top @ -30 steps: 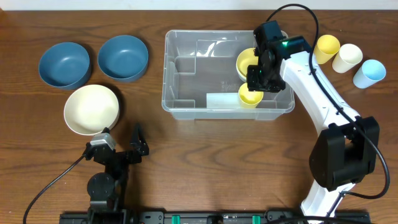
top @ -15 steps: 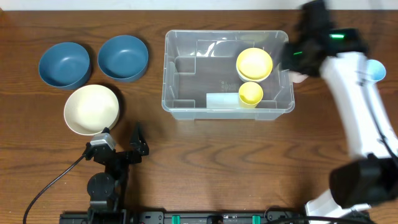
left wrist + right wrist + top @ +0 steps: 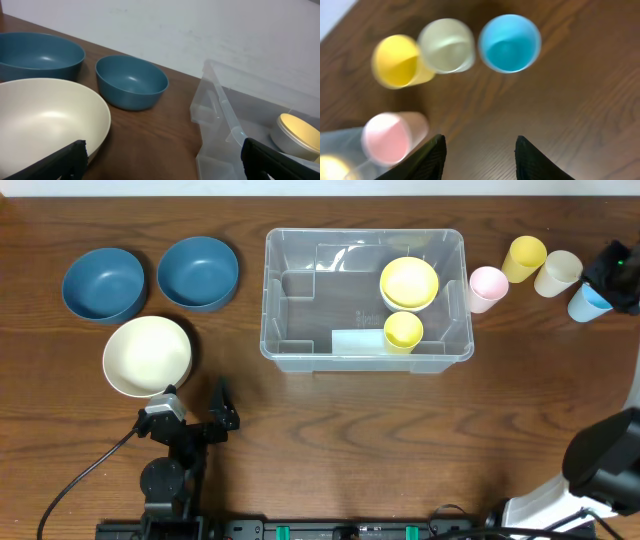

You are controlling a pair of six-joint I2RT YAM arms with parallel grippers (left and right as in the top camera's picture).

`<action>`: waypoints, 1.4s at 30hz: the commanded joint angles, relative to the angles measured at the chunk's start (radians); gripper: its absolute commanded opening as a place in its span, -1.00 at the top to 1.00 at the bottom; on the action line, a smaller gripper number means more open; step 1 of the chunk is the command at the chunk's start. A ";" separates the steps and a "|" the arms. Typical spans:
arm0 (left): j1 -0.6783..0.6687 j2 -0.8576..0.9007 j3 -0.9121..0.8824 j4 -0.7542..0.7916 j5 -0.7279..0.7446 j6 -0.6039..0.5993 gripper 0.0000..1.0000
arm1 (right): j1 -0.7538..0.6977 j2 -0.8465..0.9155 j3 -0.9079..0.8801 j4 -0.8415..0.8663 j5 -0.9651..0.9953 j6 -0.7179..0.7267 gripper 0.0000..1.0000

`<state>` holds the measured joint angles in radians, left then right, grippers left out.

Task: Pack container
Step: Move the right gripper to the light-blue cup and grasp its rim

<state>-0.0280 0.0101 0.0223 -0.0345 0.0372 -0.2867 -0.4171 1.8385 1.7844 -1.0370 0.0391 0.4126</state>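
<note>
The container (image 3: pixel 300 315) sits toward 12 o'clock on the tabletop (image 3: pixel 400 440), upright with its top open. At its 3 o'clock end there's a yellow bowl (image 3: pixel 409 283) inside, and a little yellow cup (image 3: pixel 403 330) is tucked in at the bowl's 6 o'clock.

My right jaws are apart with nothing between them. They hang over the cups out at the container's 3 o'clock. The pink cup (image 3: pixel 487 287) is just beside the wall, then come the loose yellow cup (image 3: pixel 525 256), the cream cup (image 3: pixel 557 272) and the blue cup (image 3: pixel 588 302).

My left jaws are spread wide too, also empty, held well above the table by the cream bowl (image 3: pixel 147 356) around 8 o'clock from the container. The two blue bowls (image 3: pixel 198 272) sit at its 9 o'clock.
</note>
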 commanded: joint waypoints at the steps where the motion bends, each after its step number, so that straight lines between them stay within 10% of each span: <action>1: -0.002 -0.006 -0.018 -0.038 -0.029 0.017 -0.96 | -0.052 0.060 0.001 0.006 0.017 0.013 0.07; 42: -0.002 -0.006 -0.018 -0.038 -0.029 0.017 -0.96 | -0.161 0.380 0.001 0.278 -0.059 -0.055 0.29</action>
<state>-0.0280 0.0101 0.0223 -0.0341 0.0372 -0.2867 -0.5892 2.1841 1.7840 -0.7525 -0.0120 0.3660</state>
